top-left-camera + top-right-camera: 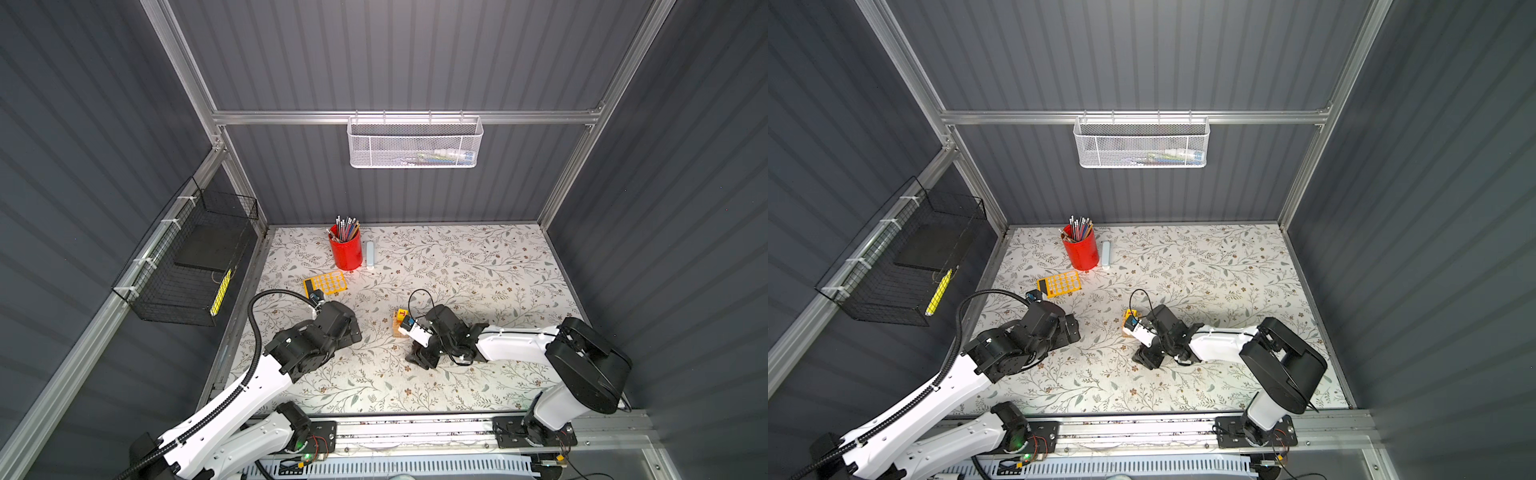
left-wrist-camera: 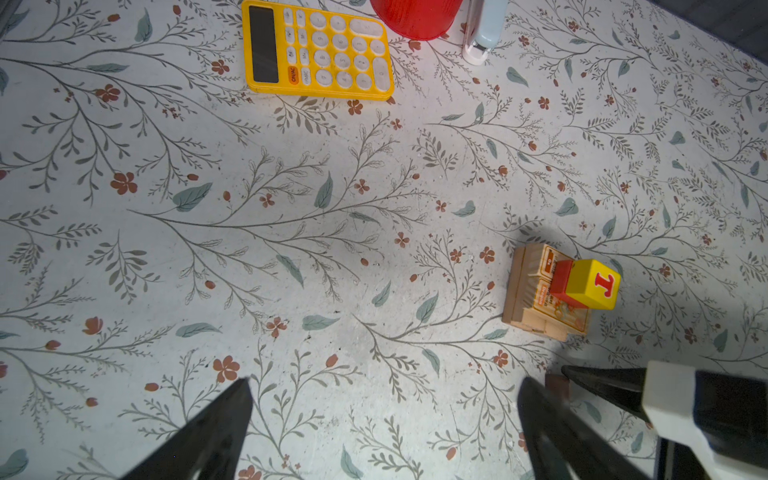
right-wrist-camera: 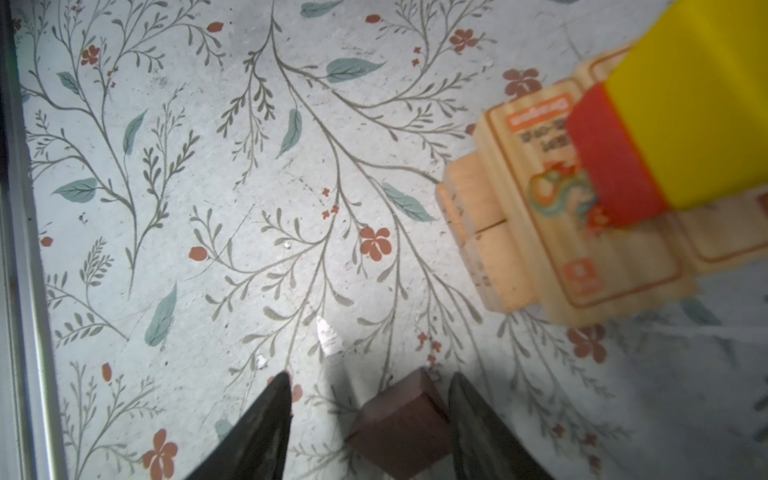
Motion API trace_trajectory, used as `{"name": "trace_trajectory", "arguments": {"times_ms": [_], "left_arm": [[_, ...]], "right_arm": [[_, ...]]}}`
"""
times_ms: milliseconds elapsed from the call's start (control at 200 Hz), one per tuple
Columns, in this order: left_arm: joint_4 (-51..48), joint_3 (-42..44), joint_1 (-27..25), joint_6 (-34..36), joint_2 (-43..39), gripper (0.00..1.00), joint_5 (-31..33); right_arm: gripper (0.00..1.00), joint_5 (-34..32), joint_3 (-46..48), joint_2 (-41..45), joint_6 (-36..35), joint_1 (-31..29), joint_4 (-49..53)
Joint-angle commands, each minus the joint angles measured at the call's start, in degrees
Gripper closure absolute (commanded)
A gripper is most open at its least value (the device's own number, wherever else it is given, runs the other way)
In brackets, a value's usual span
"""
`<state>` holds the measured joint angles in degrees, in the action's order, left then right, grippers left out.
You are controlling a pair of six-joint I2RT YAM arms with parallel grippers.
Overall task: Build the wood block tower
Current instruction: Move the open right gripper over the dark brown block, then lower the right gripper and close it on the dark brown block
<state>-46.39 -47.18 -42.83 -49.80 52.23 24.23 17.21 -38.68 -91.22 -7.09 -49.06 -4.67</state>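
Note:
The wood block tower (image 1: 401,328) (image 1: 1128,328) stands mid-table: tan planks and printed blocks (image 2: 536,299) (image 3: 582,232), with a red cube (image 2: 561,278) and a yellow lettered cube (image 2: 598,286) on top. A dark brown wedge (image 3: 401,428) (image 2: 556,384) lies on the table just in front of the tower. My right gripper (image 3: 371,376) (image 1: 417,357) straddles the wedge. One finger is against it and the other stands apart, so the gripper is open. My left gripper (image 2: 384,399) (image 1: 352,330) hovers open and empty to the left of the tower.
A yellow calculator (image 1: 325,283), a red pencil cup (image 1: 345,249) and a pale blue stapler (image 1: 370,254) sit at the back left of the floral table. A white mesh basket (image 1: 415,143) hangs on the back wall. A black wire basket (image 1: 187,266) hangs on the left wall.

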Motion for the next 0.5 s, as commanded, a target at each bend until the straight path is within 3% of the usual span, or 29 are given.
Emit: {"name": "trace_trajectory", "arguments": {"times_ms": [0,340,495], "left_arm": [[-1.85,0.12,-0.26,-0.57,-0.72,0.01,0.91],[-2.30,0.37,-0.32,-0.69,-1.21,0.00,1.41],[-1.95,0.59,-0.32,-0.73,-1.12,0.00,1.70]], "right_arm": [[0.41,-2.96,1.43,1.71,2.08,-2.13,1.53],[0.41,-6.61,3.92,6.09,6.00,-8.05,4.13],[0.44,-14.07,1.21,3.93,11.25,-9.31,5.21]]}}
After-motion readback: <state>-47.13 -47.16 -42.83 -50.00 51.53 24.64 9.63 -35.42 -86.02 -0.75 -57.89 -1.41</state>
